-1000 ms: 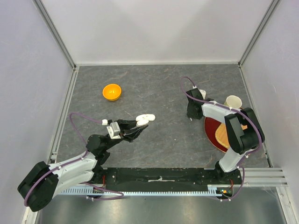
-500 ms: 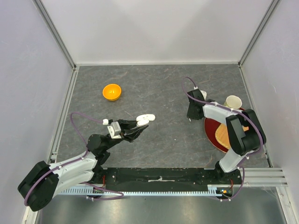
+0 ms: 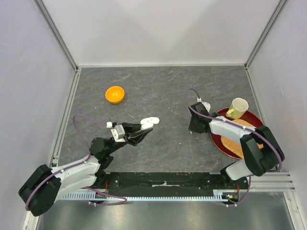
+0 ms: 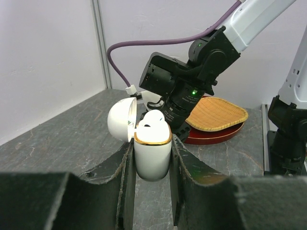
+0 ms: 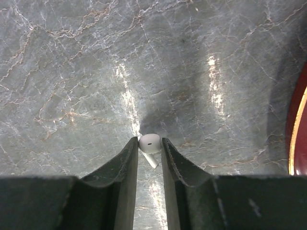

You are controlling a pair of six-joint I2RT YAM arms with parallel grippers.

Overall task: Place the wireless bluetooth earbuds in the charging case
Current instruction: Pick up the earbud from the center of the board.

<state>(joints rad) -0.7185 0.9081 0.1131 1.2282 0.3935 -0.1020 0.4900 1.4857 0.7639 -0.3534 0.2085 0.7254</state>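
My left gripper (image 3: 144, 127) is shut on a white charging case (image 4: 152, 151) with a gold rim, held above the table with its lid (image 4: 122, 120) swung open to the left. One white earbud (image 4: 152, 117) sits in the case. The case also shows in the top view (image 3: 149, 121). My right gripper (image 3: 194, 125) points down at the table left of the red plate. In the right wrist view its fingertips are shut on a small white earbud (image 5: 149, 144), stem pointing back between the fingers, just above the grey surface.
An orange bowl (image 3: 115, 94) sits at the back left. A red plate (image 3: 218, 141) with a woven mat (image 3: 237, 139) and a cream cup (image 3: 238, 107) lies at the right. White walls close in the table.
The right arm has swung its elbow out to the right and lowered, uncovering the plate and cup; its gripper shifted slightly toward the near side. The left arm with the case has stayed still.
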